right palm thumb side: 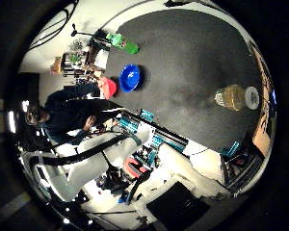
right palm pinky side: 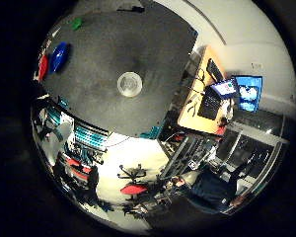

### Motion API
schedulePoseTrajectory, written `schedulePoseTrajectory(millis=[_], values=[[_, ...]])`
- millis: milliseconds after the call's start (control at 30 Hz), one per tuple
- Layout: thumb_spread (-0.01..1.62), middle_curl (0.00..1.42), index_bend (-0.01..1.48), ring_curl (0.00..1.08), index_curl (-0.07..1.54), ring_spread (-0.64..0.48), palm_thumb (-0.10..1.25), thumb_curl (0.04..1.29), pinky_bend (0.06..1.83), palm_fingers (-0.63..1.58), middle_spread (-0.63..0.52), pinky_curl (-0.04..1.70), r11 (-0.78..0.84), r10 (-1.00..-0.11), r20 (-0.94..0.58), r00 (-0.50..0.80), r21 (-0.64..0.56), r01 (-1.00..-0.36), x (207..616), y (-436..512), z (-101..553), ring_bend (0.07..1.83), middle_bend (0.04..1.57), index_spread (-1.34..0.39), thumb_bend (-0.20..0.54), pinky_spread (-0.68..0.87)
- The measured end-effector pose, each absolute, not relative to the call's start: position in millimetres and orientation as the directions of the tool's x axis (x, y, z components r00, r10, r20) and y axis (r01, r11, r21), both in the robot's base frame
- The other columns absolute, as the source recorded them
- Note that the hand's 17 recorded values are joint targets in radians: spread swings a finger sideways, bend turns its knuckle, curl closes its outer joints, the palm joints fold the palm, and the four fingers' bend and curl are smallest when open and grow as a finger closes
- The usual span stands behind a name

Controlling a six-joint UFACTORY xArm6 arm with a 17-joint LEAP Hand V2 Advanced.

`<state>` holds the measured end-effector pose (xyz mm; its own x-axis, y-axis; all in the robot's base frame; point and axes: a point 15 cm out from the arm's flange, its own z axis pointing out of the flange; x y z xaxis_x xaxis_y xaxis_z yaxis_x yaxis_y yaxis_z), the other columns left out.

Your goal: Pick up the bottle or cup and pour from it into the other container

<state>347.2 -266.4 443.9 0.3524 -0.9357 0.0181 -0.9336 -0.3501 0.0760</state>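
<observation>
From high above I look down on the dark desk (right palm pinky side: 153, 44). The clear cup (right palm pinky side: 130, 84) stands mid-desk, the bottle (right palm thumb side: 233, 97) lying far from it. I cannot tell the hand's finger state.

You find no text, label, number or sign that can be read in either palm view. The jar (right palm thumb side: 232, 97) on the dark table (right palm thumb side: 192, 53) carries a pale band that may be a label, but nothing on it can be made out. The laptop screen (right palm pinky side: 226, 88) and the monitor (right palm pinky side: 249, 94) on the wooden desk (right palm pinky side: 195, 111) glow blue with patches of colour, yet you cannot read a word on them.
</observation>
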Motion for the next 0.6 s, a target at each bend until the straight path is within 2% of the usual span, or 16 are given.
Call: schedulePoseTrajectory(millis=[333, 600], values=[[1.01, 0.31, 0.16, 0.27, 0.29, 0.21, 0.64, 0.32, 0.72, 0.02, 0.13, 0.12, -0.322, -0.947, -0.002, 0.322, 0.033, -0.946, 340, -269, 449, 0.32, 0.19, -0.3, -0.028, 0.43], [1.02, 0.33, 0.15, 0.28, 0.27, 0.19, 0.56, 0.31, 0.78, 0.08, 0.1, 0.12, -0.212, -0.969, -0.096, 0.226, -0.138, -0.967, 333, -285, 453, 0.38, 0.21, -0.28, -0.029, 0.45]])
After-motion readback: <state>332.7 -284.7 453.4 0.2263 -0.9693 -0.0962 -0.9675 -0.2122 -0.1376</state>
